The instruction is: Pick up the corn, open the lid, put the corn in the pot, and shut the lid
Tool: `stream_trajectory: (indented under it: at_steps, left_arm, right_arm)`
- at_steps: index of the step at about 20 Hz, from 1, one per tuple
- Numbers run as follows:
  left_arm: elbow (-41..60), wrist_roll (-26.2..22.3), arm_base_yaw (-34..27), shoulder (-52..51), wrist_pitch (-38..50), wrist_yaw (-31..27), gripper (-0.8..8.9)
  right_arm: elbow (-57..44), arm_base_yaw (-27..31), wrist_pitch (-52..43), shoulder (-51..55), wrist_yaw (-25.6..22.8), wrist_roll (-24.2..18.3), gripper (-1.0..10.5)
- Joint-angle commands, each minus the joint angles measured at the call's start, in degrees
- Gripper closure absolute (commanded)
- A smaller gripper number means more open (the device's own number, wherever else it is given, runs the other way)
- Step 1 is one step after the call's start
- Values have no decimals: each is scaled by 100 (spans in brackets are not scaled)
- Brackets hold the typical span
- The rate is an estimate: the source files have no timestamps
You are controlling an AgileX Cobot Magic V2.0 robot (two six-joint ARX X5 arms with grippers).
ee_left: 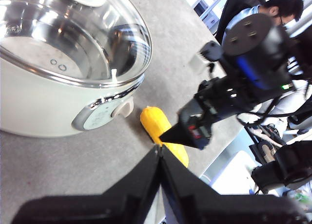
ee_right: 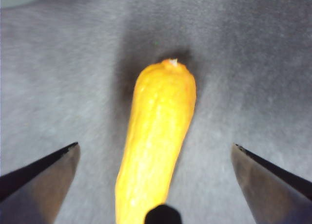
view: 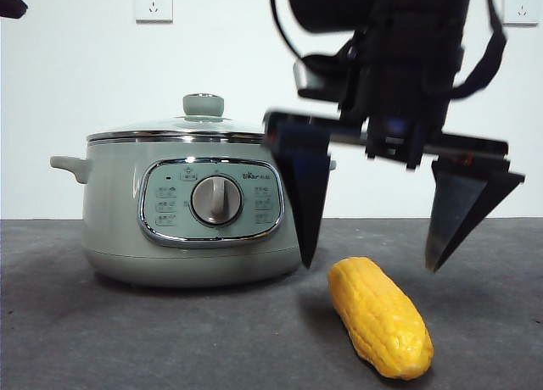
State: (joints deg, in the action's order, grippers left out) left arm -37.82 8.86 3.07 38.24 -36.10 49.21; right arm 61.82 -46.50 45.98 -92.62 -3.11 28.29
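- Left gripper [ee_left: 160, 153]: seen in its own wrist view, fingers pressed together with nothing between them, held above the counter near the pot; in the front view only a black tip [view: 12, 0] at the top left corner.
- Wall socket [view: 153, 2]: white, on the wall above the pot; a second one [view: 519, 6] at the far right.
- Pot [view: 182, 212]: pale sage-green, standing on the dark grey counter [view: 127, 339] at left of centre; small side handle [view: 68, 165] on its left, chrome-framed control panel with round silver dial [view: 215, 200] facing the front camera.
- Lid [view: 182, 129]: clear glass with steel rim, seated on the pot, pale green knob [view: 204, 105] on top; vent holes visible from the left wrist view.
- Right gripper [view: 369, 259]: hanging from above at right of the pot, fingers spread wide and pointing down, tips just above the counter, one on each side of the corn, neither touching it.
- Corn [view: 378, 315]: yellow cob lying flat on the counter, right of the pot and apart from it, its length running from back left toward front right; in the right wrist view it lies centred between the spread fingers.
- Person [ee_left: 273, 5]: dark-haired, partly visible behind the right arm in the left wrist view.
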Motion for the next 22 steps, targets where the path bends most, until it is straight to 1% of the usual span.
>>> stream_trajectory:
  at_steps: [1,3,4,6,7,9,11,16,17,19,22]
  left_arm:
    - [-20,-216,2,31,-107,2,818]
    - [-20,-363,0,37,-229,-20,818]
    - [-20,-391,2,39,-280,-92,818]
    - [-20,-468,2,39,-365,-225,818]
    - [-20,-463,2,39,-369,-284,818]
    - [-20,-459,0,42,-365,-280,818]
    - [-20,-461,2,39,-363,-278,818]
    - [-20,-461,2,39,-363,-275,818]
    - [-20,-459,2,39,-354,-275,818]
    - [-20,-437,2,42,-315,-278,819]
    - [-35,-275,2,142,-72,-295,819]
  right_arm:
    - [7,-17,-125,-236,-42,66,416]
    - [7,-17,-197,-358,-79,37,419]
    - [7,-17,-227,-391,-79,-2,461]
    - [7,-15,-273,-404,-79,-83,627]
    - [7,-15,-302,-404,-70,-173,675]
    - [7,-15,-297,-444,-20,-258,681]
    - [7,-2,-240,-520,13,-286,699]
    - [4,-4,-168,-614,33,-302,700]
    - [4,0,-142,-634,81,-306,734]
    - [4,7,-101,-656,74,-363,973]
    - [24,7,90,-557,70,-433,958]
